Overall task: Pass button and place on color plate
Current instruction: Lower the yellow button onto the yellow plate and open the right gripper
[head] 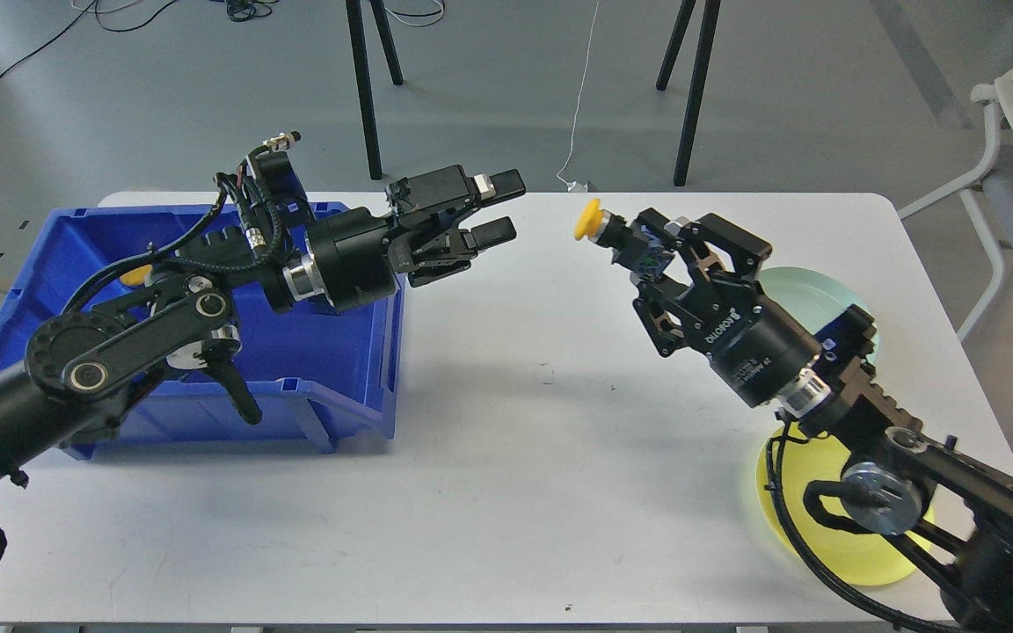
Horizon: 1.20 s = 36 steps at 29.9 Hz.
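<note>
My right gripper (643, 248) is shut on a push button (603, 228) with a yellow cap and a black body, held above the white table (489, 457) right of centre. My left gripper (499, 209) is open and empty, above the table beside the blue bin (331, 413), about a hand's width left of the button. A pale green plate (823, 321) lies at the right behind my right arm. A yellow plate (858, 545) lies at the front right, partly hidden by that arm.
Another yellow button (133, 274) shows in the blue bin behind my left arm. Black stand legs (366, 88) rise beyond the table's far edge. A chair (1012, 176) stands at the far right.
</note>
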{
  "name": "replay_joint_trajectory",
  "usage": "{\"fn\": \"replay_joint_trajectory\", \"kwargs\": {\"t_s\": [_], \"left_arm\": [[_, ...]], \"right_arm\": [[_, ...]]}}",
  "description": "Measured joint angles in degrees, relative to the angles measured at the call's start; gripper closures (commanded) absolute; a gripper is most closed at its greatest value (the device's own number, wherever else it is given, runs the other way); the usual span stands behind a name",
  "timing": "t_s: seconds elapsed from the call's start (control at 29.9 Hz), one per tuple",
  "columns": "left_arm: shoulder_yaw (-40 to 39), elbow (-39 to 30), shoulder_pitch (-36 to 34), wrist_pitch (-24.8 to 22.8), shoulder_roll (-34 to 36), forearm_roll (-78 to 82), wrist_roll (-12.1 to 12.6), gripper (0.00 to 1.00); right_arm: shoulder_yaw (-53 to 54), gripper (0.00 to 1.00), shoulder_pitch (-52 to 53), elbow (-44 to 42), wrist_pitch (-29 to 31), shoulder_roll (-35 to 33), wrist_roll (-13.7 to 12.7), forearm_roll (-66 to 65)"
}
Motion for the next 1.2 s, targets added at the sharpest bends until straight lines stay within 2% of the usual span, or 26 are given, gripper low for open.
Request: {"fn": "replay_joint_trajectory", "kwargs": {"t_s": [0.13, 0.27, 0.43, 0.57, 0.67, 0.74, 0.84, 0.9, 0.94, 0.97, 1.2], "left_arm": [[-0.02, 0.19, 0.00, 0.00, -0.01, -0.03, 0.00, 0.16], [-0.02, 0.54, 0.01, 0.00, -0.01, -0.11, 0.00, 0.16], [-0.02, 0.61, 0.09, 0.00, -0.02, -0.12, 0.00, 0.16], [-0.02, 0.61, 0.09, 0.00, -0.02, -0.12, 0.00, 0.16], [-0.02, 0.60, 0.09, 0.00, -0.02, -0.12, 0.00, 0.16], [-0.02, 0.59, 0.09, 0.00, -0.02, -0.12, 0.00, 0.16], [-0.02, 0.59, 0.24, 0.00, -0.02, -0.12, 0.00, 0.16], [-0.02, 0.59, 0.32, 0.00, -0.02, -0.12, 0.00, 0.16], [-0.02, 0.59, 0.33, 0.00, -0.02, -0.12, 0.00, 0.16], [-0.02, 0.59, 0.34, 0.00, -0.03, -0.12, 0.00, 0.16], [-1.00, 0.59, 0.10, 1.24, 1.60, 0.15, 0.00, 0.16]], "right_arm": [[7.98, 1.00, -14.45, 5.79, -0.33, -10.92, -0.01, -1.03], [12.76, 1.00, -26.75, 6.69, -3.02, -18.40, -0.02, -6.04], [13.11, 1.00, -33.82, 6.02, -10.78, -21.41, -0.02, -14.68], [12.47, 0.97, -35.07, 3.36, -13.59, -21.41, -0.03, -16.31], [11.28, 0.85, -35.18, 0.77, -14.25, -21.05, -0.02, -16.42], [10.89, 0.68, -35.18, -0.67, -14.47, -20.97, -0.03, -16.42], [10.69, 0.48, -35.25, -2.27, -14.58, -20.93, -0.02, -16.37], [10.67, 0.25, -35.26, -2.85, -14.62, -20.92, -0.02, -16.32], [10.67, 0.05, -35.27, -3.04, -14.65, -20.92, -0.02, -16.29], [10.67, 0.00, -35.26, -3.18, -14.67, -20.92, -0.02, -16.22], [11.72, 0.00, -34.94, -3.37, -14.58, -21.95, -0.02, -15.93]]}}
